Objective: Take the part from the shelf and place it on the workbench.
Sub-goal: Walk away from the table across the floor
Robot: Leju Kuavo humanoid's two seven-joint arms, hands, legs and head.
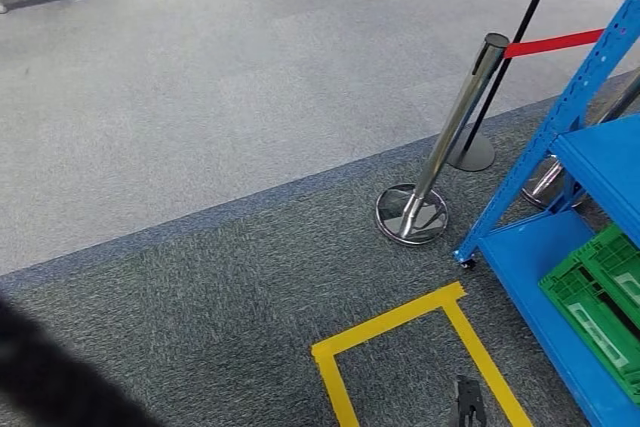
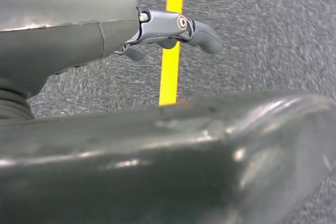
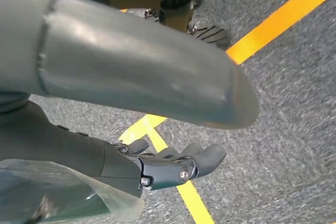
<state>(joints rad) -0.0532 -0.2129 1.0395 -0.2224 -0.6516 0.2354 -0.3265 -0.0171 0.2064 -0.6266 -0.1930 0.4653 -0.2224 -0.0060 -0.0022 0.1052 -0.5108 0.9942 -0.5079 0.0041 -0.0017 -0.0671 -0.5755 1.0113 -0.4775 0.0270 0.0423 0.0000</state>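
From the head view, you have the blue shelf (image 1: pixel 596 162) off to the robot's right, a green crate (image 1: pixel 600 292) on its lower level; which item is the part you cannot tell, and no workbench appears, so by my judgement the task is barely begun.

At the left wrist, the left hand (image 2: pixel 174 30) hangs over yellow floor tape (image 2: pixel 171 61), fingers apart, holding nothing.

At the right wrist, the right hand (image 3: pixel 174 166) hangs likewise, empty, near a clear plastic film (image 3: pixel 59 192).

Even bright light, wrist views blurred nearby
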